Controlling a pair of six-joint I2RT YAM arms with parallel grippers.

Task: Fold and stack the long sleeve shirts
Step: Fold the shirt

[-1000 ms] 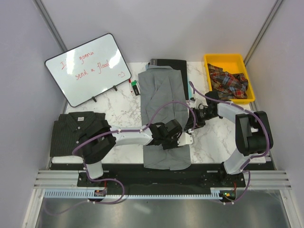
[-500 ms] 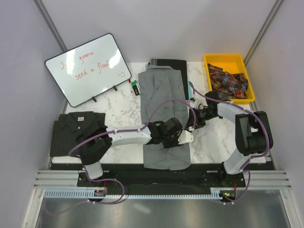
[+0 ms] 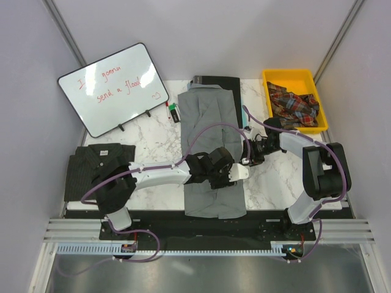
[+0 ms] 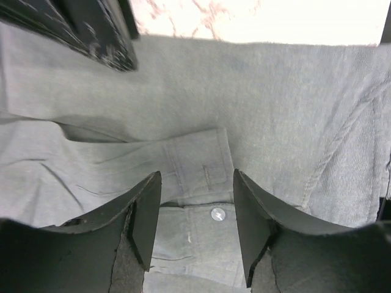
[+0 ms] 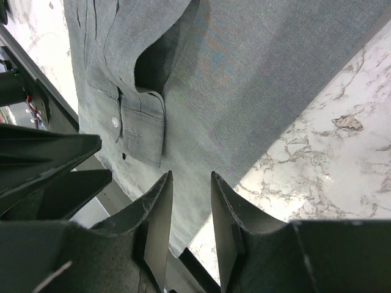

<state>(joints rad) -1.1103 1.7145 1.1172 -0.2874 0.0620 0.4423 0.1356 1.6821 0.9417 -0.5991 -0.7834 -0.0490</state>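
Both wrist views show the grey shirt [image 3: 211, 122]'s buttoned cuff [image 4: 201, 168], hidden overhead. It lies lengthwise near-to-far, collar far. Spread left fingers [image 4: 146, 213], slightly parted right fingers [image 5: 156, 220]: neither pinches cloth.

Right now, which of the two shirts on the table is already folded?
The dark striped shirt at the left edge of the table: a compact rectangle with its collar on top. The plain grey shirt lies stretched out long in the middle.
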